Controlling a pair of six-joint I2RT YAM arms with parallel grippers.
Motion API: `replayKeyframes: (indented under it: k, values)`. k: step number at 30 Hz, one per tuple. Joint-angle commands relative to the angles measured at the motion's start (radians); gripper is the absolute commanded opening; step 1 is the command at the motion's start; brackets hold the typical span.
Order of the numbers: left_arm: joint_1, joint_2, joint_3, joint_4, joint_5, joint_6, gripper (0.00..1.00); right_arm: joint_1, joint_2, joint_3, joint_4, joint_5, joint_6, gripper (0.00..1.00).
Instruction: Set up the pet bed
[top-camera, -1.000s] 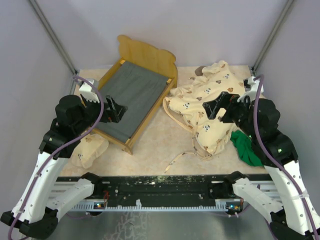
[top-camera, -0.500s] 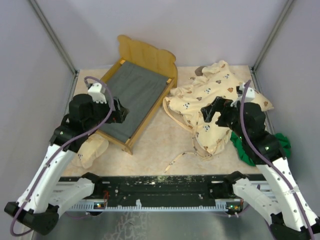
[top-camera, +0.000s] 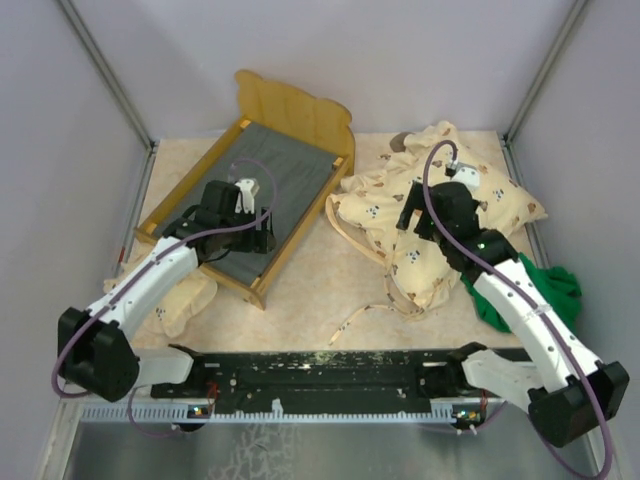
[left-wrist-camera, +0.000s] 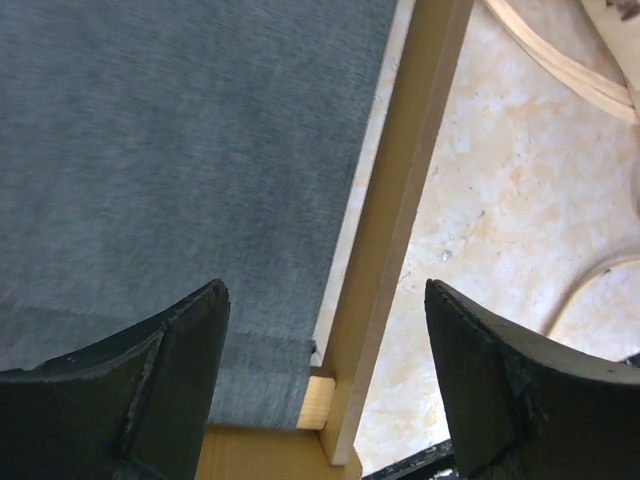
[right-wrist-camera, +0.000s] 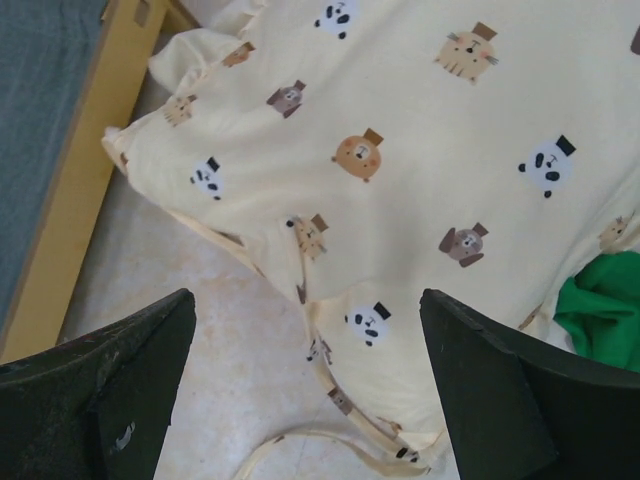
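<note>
At the table's (top-camera: 300, 290) far left the bed (top-camera: 290, 170) is sitting angled, headboard to the back wall, its grey base bare. The quilt (top-camera: 375, 205) is lying crumpled just beside it. Both arms are now reaching out from folded poses. The left gripper (left-wrist-camera: 325, 300) is hanging over the bed's near right rail, jaws apart astride it, and the right gripper (right-wrist-camera: 305, 300) is hovering wide open above the quilt's edge. A rail grip and quilt pick-up are probably beginning.
</note>
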Motion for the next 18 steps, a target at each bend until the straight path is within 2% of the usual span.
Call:
replayKeyframes:
  k: [1,8,12,16,18]
  values:
    - [-0.005,0.064,-0.009,0.083,0.166,-0.015,0.82,-0.004,0.05,0.002,0.071,0.174,0.059,0.93]
    - [-0.01,0.14,-0.035,0.145,0.237,-0.06,0.78,-0.143,0.162,-0.043,0.172,0.095,0.148,0.92]
    - [-0.013,0.158,-0.057,0.179,0.279,-0.087,0.74,-0.161,0.221,-0.06,0.246,0.125,0.131,0.92]
    - [-0.019,0.159,-0.097,0.247,0.36,-0.129,0.7,-0.176,0.306,-0.053,0.25,0.176,0.139,0.91]
    - [-0.023,0.156,-0.118,0.286,0.393,-0.15,0.68,-0.189,0.339,-0.068,0.288,0.157,0.149,0.91]
